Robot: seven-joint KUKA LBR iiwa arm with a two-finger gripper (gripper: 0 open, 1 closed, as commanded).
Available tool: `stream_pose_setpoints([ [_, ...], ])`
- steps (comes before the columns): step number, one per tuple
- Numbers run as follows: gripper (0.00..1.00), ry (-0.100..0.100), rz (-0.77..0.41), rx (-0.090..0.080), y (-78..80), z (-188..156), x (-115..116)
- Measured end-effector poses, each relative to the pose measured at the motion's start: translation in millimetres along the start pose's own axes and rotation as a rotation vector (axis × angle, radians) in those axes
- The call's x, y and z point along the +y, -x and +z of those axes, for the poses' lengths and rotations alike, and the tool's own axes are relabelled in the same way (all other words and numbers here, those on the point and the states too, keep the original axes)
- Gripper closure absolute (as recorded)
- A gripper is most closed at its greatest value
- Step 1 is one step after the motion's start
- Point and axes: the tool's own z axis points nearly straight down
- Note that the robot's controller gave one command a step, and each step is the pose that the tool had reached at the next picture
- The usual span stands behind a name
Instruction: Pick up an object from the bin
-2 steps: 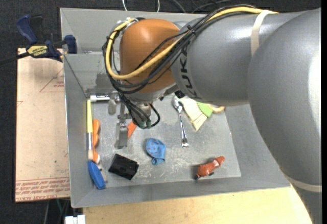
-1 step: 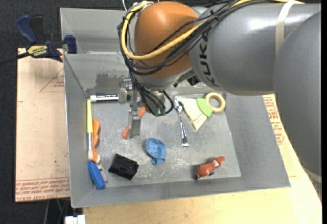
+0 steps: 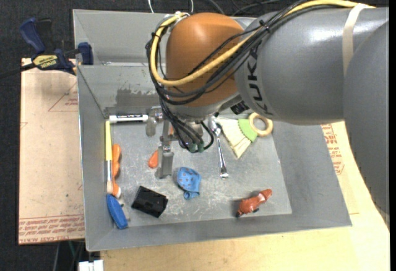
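Observation:
My gripper point(image 3: 158, 143) hangs low over the middle of the bin floor, under the orange wrist cover. Its two grey fingers stand apart, so it is open. A small orange piece point(image 3: 153, 159) lies on the floor touching the left side of the nearer finger point(image 3: 164, 161); nothing is clamped. A crumpled blue thing point(image 3: 189, 181) lies just right of and below that finger. A slim metal tool point(image 3: 220, 153) lies further right. A white marker with a black band point(image 3: 129, 118) lies left of the farther finger point(image 3: 150, 125).
Along the left wall lie an orange-and-white pen point(image 3: 114, 164) and a blue thing point(image 3: 116, 211). A black block point(image 3: 149, 202) sits at the front, a red-orange toy point(image 3: 253, 202) at the front right. A green-and-cream brush point(image 3: 242, 133) and a tape ring point(image 3: 263, 125) lie right.

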Motion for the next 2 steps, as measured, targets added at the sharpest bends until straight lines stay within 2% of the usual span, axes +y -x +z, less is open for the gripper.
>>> stream_pose_setpoints([
  [1, 0.00, 0.001, 0.003, -0.003, -11.0, 1.1, 3.0],
  [2, 0.00, 0.001, -0.052, -0.004, -51.6, 58.9, -2.5],
])
